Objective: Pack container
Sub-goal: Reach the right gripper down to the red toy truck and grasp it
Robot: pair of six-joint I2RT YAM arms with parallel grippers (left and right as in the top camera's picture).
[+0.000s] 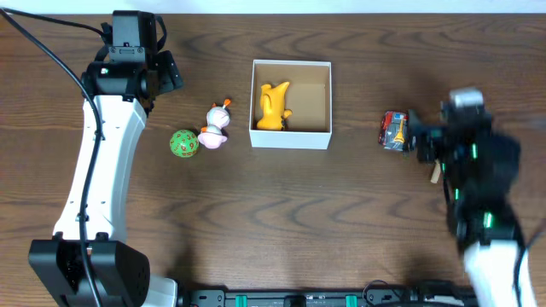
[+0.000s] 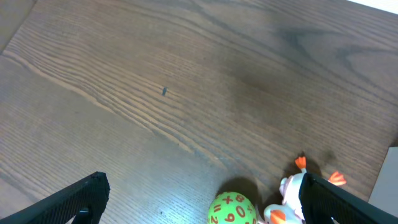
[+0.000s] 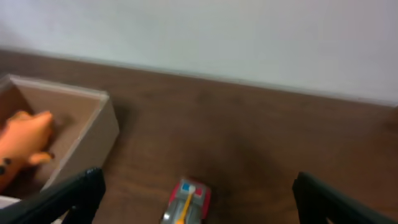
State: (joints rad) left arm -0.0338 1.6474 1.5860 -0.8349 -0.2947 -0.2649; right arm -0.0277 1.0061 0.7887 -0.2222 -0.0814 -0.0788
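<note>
The container [image 1: 290, 136], a white box with a brown inside, stands mid-table and holds a yellow toy [image 1: 273, 107]. A green number ball [image 1: 183, 143] and a white-and-pink toy [image 1: 216, 128] lie left of it. A red toy car [image 1: 394, 130] lies to its right. My left gripper [image 1: 166, 72] is open and empty, up and left of those toys; its wrist view shows the ball [image 2: 233, 208] and the white toy [image 2: 289, 193] between its fingers [image 2: 204, 186]. My right gripper [image 1: 424, 141] is open just right of the car [image 3: 186, 202], which lies below its fingers [image 3: 198, 180].
The dark wood table [image 1: 341, 222] carries everything. The right wrist view shows the container's corner [image 3: 93, 124] with the yellow toy [image 3: 25, 140] inside, and a pale wall [image 3: 249, 37] behind the table. The container's edge shows at the right in the left wrist view [image 2: 388, 180].
</note>
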